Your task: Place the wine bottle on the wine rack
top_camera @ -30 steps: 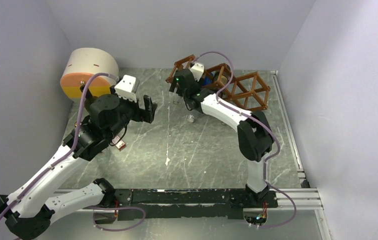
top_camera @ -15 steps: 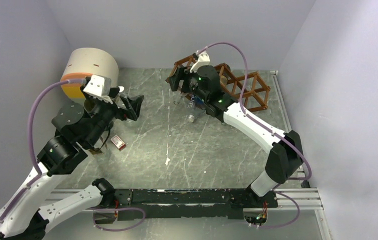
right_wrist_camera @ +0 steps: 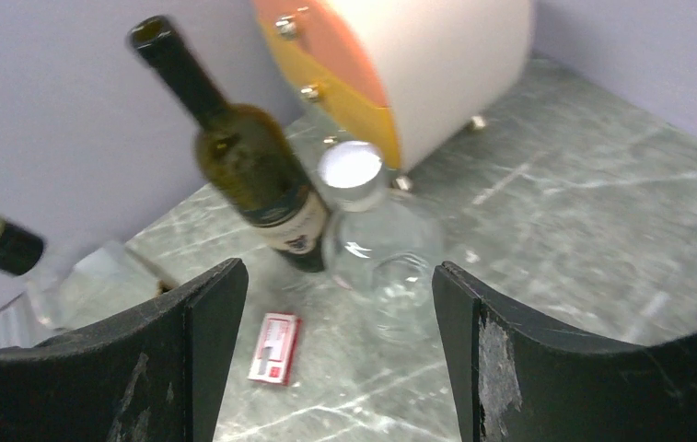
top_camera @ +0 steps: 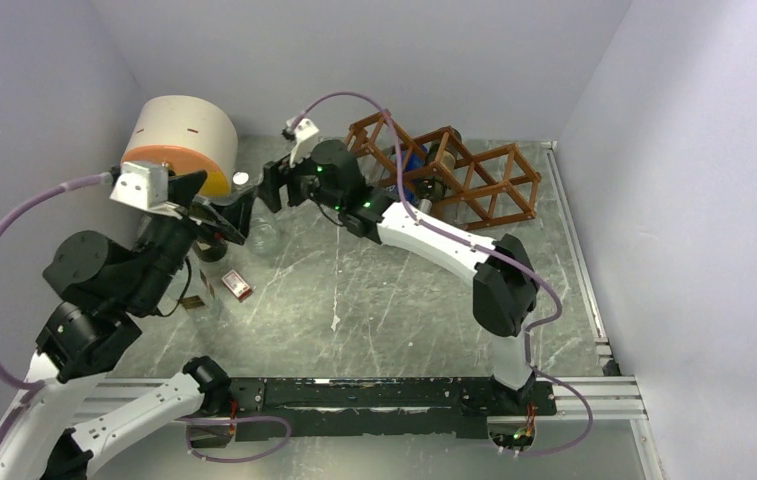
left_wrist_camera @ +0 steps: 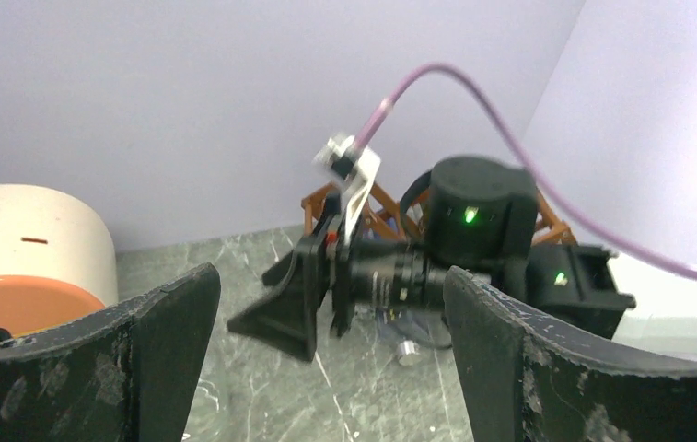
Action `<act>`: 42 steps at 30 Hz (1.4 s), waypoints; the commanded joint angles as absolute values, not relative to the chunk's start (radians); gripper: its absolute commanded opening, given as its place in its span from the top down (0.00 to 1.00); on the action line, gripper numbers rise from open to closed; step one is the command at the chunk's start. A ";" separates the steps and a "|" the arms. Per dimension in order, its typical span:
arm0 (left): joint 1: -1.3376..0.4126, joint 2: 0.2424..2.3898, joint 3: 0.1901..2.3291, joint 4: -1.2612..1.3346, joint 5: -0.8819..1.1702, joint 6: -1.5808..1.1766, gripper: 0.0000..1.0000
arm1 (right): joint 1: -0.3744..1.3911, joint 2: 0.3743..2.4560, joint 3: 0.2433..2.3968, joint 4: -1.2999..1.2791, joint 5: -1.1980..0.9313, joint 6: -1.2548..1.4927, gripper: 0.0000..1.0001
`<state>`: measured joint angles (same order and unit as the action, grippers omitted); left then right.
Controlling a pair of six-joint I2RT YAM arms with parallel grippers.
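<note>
Currently the wine bottle (right_wrist_camera: 261, 184), dark green with a pale label, stands near the far left corner of the table (top_camera: 354, 300), just beside the white drum-shaped box (top_camera: 179, 135) with the orange face. It is not on the wine rack (top_camera: 474, 175), which sits along the far edge toward the far right corner, well apart. The rack's cells hold something blue and something tan, too small to identify. The right arm is stretched across the table to the left side, presumably because the bottle stands away from the rack and this arm is the one nearer the rack for delivery. The right end effector (right_wrist_camera: 337, 272) has its fingers apart with nothing between them; the gap faces the bottle, which reads as an approach, not a grasp. Obstacle: a clear bottle (right_wrist_camera: 372, 221) with a white cap stands just in front of the wine bottle on the line of approach; whether they touch, I cannot tell. Judgement: the fingers need to pass beside or above it to reach the green glass. The wine bottle looks tilted in the right wrist view, likely from the camera's own roll. The left end effector (left_wrist_camera: 328, 276) sits near the drum-shaped box, fingers spread wide and empty, facing the right one, probably standing by. A small red packet (top_camera: 238, 287) lies flat on the near side of the bottles.
</note>
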<state>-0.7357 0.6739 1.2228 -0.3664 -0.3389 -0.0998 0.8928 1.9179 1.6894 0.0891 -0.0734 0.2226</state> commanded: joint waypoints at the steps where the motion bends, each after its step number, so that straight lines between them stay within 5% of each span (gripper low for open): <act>1: -0.737 0.642 1.289 -0.381 -0.387 -0.077 0.05 | 0.962 1.958 1.772 0.108 -0.187 0.156 0.23; 8: -0.737 0.616 1.379 -0.379 -0.399 -0.020 0.05 | 1.065 2.006 1.746 0.277 -0.462 0.116 0.23; 20: -0.736 0.605 1.401 -0.406 -0.417 -0.029 0.05 | 1.167 2.269 2.035 0.301 -0.429 0.065 0.21; 29: -0.737 0.613 1.401 -0.414 -0.421 -0.038 0.05 | 1.187 2.398 2.194 0.287 -0.364 0.037 0.29; 42: -0.737 0.604 1.402 -0.427 -0.440 -0.043 0.05 | 1.204 2.347 2.134 0.355 -0.348 0.008 0.77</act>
<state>-0.7357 0.6106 1.3884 -0.4171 -0.4179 -0.0410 1.1900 2.4184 2.1918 0.2882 -0.3779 0.0261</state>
